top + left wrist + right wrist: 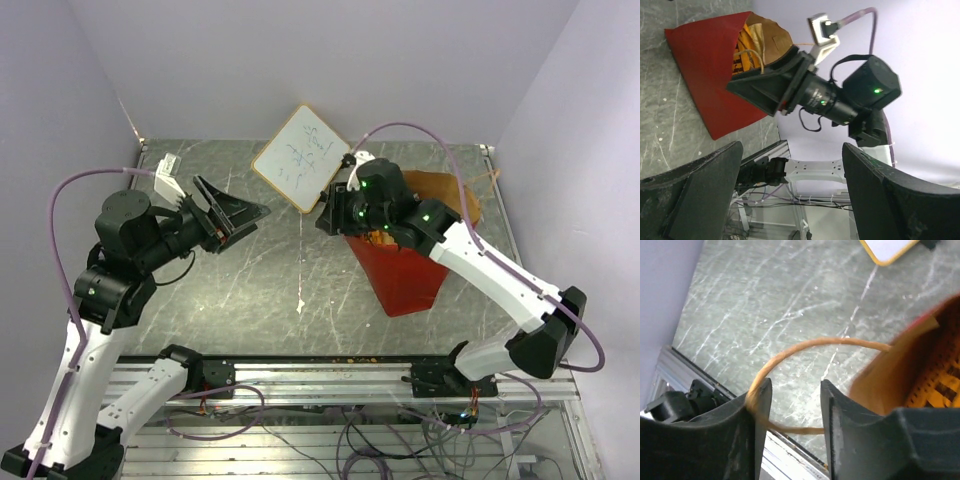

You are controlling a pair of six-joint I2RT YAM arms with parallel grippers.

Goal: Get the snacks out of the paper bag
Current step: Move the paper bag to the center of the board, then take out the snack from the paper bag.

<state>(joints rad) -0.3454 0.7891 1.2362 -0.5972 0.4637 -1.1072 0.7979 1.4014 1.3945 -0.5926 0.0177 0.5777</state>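
Observation:
The paper bag, red outside and brown inside, stands upright at the right of the table with its mouth facing up. An orange snack packet shows in that mouth, also visible in the right wrist view as the orange packet; other snacks are hidden. My right gripper is at the bag's mouth, jaws apart, with the twisted handle looped over one finger and crossing the gap loosely. My left gripper hangs wide open and empty, left of the bag, pointing at it.
A white whiteboard with a wooden frame lies at the back middle, just behind the right gripper. The grey marbled table runs to a metal rail at the near edge. Walls close in on the left, back and right.

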